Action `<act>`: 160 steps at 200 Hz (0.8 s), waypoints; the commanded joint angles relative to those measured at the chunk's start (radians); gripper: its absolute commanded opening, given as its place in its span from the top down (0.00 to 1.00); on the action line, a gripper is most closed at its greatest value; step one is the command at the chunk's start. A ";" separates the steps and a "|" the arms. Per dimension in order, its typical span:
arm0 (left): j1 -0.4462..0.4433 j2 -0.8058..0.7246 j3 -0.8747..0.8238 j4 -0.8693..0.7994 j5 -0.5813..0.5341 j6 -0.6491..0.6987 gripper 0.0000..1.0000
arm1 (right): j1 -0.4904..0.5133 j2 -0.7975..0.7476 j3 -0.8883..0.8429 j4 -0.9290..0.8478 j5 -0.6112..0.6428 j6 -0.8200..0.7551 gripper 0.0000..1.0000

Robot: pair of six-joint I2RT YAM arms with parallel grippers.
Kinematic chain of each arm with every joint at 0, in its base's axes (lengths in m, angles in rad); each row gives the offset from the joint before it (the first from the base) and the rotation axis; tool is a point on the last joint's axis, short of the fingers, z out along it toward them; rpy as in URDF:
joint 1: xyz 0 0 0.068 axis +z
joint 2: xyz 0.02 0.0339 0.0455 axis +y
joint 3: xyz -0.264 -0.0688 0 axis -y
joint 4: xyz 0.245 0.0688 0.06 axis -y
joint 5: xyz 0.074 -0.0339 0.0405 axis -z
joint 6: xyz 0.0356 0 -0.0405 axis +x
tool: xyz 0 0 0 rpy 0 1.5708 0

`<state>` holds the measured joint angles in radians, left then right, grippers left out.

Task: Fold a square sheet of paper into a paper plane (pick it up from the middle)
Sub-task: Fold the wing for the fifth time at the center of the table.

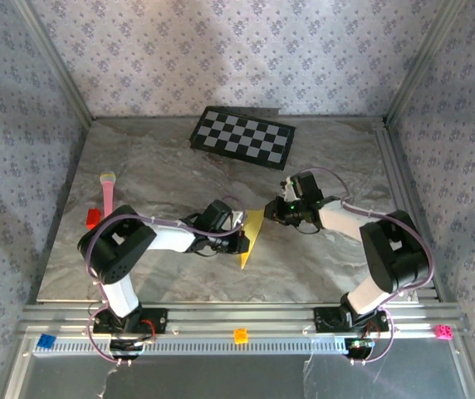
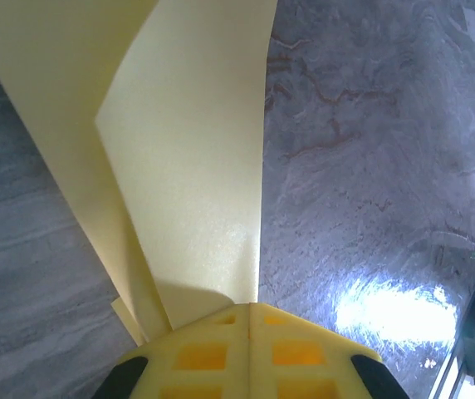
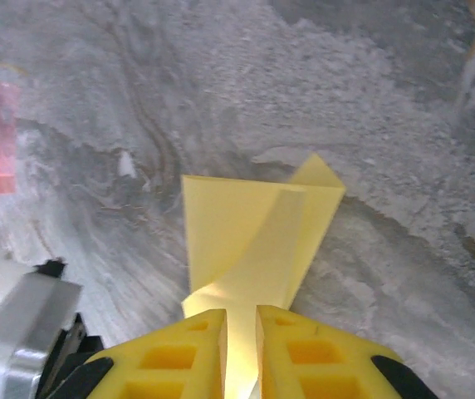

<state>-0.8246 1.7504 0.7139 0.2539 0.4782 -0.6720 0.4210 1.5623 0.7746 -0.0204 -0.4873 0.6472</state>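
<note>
Left end effector [image 2: 250, 309] is clamped tight, both yellow fingers pressed together on the near end of the yellow paper [image 2: 188, 166], and the left wrist view shows folded layers fanning away from the grip. Right end effector [image 3: 240, 320] is part open around the same paper [image 3: 254, 241] from the other side; its fingers stand a sliver apart with the sheet running up between them. From above, the two end effectors, left [image 1: 239, 237] and right [image 1: 272, 209], meet over the middle of the counter [image 1: 337, 266], a little toward its near edge, with the paper [image 1: 252, 237] showing as a narrow yellow triangle between them. Over by the far edge lies a checkerboard [image 1: 242, 139]. Near the left edge sit a pink stick [image 1: 106, 193] and a red block [image 1: 94, 218], well apart from the paper.
</note>
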 commanded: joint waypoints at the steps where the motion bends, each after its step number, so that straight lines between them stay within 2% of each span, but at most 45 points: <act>1: 0.004 0.011 -0.056 -0.104 0.009 0.046 1.00 | 0.027 -0.008 -0.020 -0.027 -0.028 -0.055 0.85; 60: 0.033 -0.006 -0.074 -0.108 0.034 0.069 1.00 | 0.123 0.080 0.007 -0.010 -0.042 -0.074 0.90; 125: 0.035 -0.006 -0.065 -0.124 0.024 0.072 1.00 | 0.125 0.153 0.062 -0.012 -0.088 -0.098 0.90; 160: 0.036 -0.012 -0.068 -0.120 0.023 0.065 1.00 | 0.111 0.188 0.047 0.015 -0.064 -0.081 0.90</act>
<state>-0.7982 1.7348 0.6796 0.2695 0.5274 -0.6247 0.5430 1.7164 0.8165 -0.0158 -0.5507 0.5674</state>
